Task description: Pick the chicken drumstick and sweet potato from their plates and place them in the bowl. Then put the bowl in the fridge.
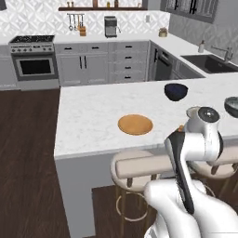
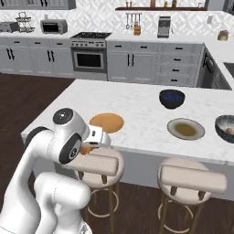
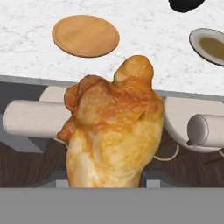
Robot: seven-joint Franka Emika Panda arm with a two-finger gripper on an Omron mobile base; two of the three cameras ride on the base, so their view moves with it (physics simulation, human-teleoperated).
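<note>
Chicken drumstick (image 3: pixel 114 131): held in end effector (image 2: pixel 87 148), off wooden plate (image 3: pixel 85 35), above stools. Lumpy, stiff, light, likely greasy; grip thick middle. Bowl (image 2: pixel 227 128) far right of wooden plate.

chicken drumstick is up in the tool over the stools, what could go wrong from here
1. The chicken drumstick hangs past the counter edge, above the stools; a slip would likely drop it to the floor rather than the counter.
2. The speckled bowl sits far to the right, so the carry is long and passes near the grey-rimmed plate and navy bowl, which could be bumped.
</note>
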